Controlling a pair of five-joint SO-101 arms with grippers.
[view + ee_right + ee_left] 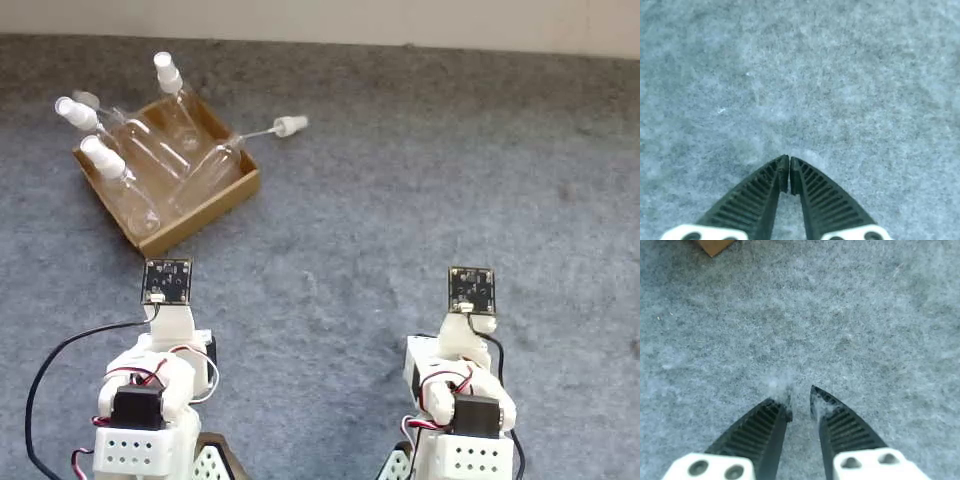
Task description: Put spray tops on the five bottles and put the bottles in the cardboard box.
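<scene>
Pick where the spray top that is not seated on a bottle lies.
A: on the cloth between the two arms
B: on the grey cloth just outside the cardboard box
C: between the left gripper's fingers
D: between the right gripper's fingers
B: in the high view the spray top lies on the grey cloth past the cardboard box, off the neck of the nearest bottle; the left gripper and right gripper hold nothing.

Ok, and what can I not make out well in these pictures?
High view: how many bottles lie in the cardboard box; their clear bodies overlap.
High view: whether the tube of the loose spray top enters a bottle neck; too small.
Left wrist view: the box beyond one corner; the picture's edge cuts it off.
</scene>
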